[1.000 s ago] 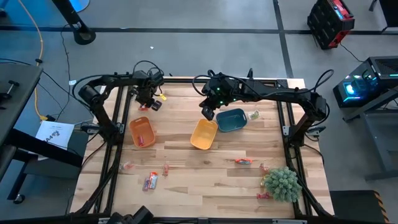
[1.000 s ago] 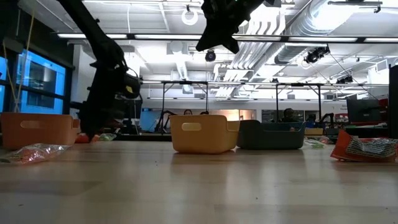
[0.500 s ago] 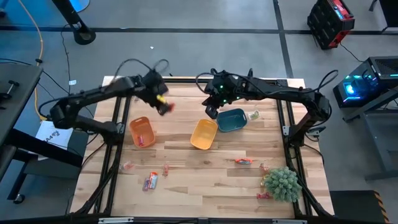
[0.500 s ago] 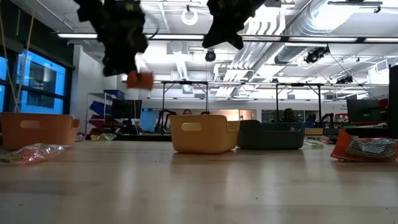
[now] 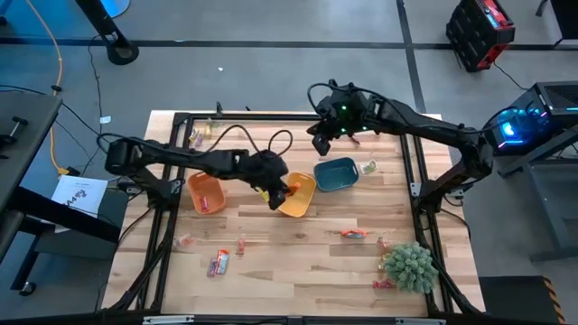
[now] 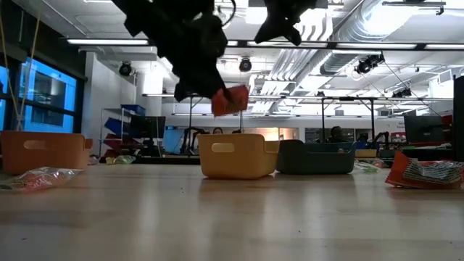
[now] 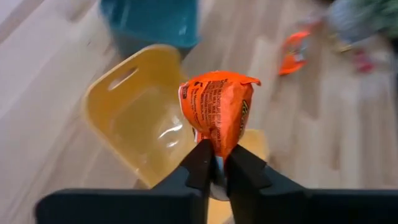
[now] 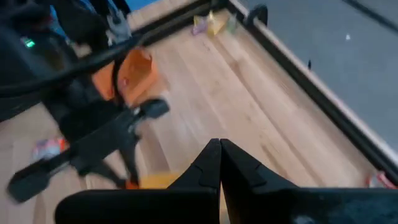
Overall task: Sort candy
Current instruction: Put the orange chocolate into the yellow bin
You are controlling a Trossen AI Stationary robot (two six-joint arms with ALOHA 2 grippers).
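My left gripper (image 5: 282, 190) hangs above the yellow-orange bin (image 5: 298, 197), shut on an orange candy packet (image 7: 217, 111) that also shows in the low view (image 6: 230, 99). My right gripper (image 5: 321, 142), shut and empty, is raised near the table's far edge, beyond the blue bin (image 5: 336, 175). The orange bin (image 5: 206, 191) stands on the left with a sweet inside. Loose candies lie on the near half of the table (image 5: 218, 263), (image 5: 242, 244), (image 5: 353, 234). My left gripper pinches the orange packet by its lower end (image 7: 214, 149) between the two fingers (image 7: 198, 163). The packet stands out beyond the fingertips, lifted clear above the yellow-orange bin's opening (image 7: 140, 118).
A green spiky plant (image 5: 409, 266) stands at the near right corner with red sweets beside it (image 5: 381, 284). More candy lies at the far left corner (image 5: 200, 135) and right of the blue bin (image 5: 368, 166). A black frame (image 5: 271, 115) runs around the table's edge.
My left gripper has risen from the far left corner with the orange packet and swung right and toward the near edge, ending above the yellow-orange bin. My right gripper has drawn back toward the far edge, away from the bins, still shut.
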